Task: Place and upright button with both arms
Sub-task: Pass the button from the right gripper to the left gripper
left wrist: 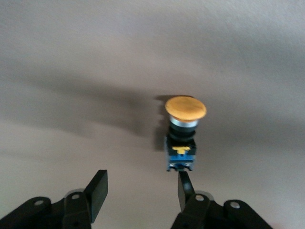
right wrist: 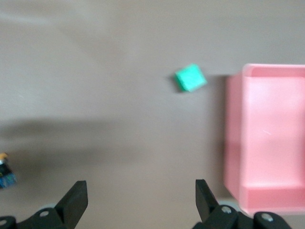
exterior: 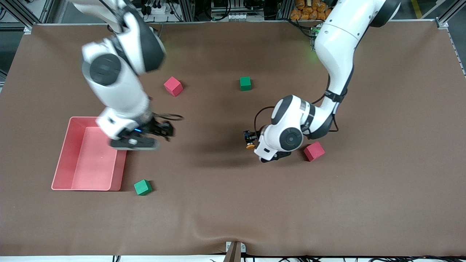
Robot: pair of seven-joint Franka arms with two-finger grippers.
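The button (exterior: 249,141) lies on its side on the brown table, its orange cap toward the front camera. In the left wrist view the button (left wrist: 182,132) shows its orange cap, black body and blue base. My left gripper (exterior: 256,140) is low at the table beside it, open (left wrist: 141,191). One fingertip (left wrist: 184,183) is right at the blue base and the button is not between the fingers. My right gripper (exterior: 166,130) is open (right wrist: 140,195) and empty, above the table beside the pink tray. The button shows at the edge of the right wrist view (right wrist: 5,175).
A pink tray (exterior: 62,154) stands toward the right arm's end, also in the right wrist view (right wrist: 233,143). A green cube (exterior: 142,187) lies beside its near corner (right wrist: 190,78). A red cube (exterior: 314,151) sits close to the left hand. Another red cube (exterior: 173,86) and green cube (exterior: 245,83) lie nearer the bases.
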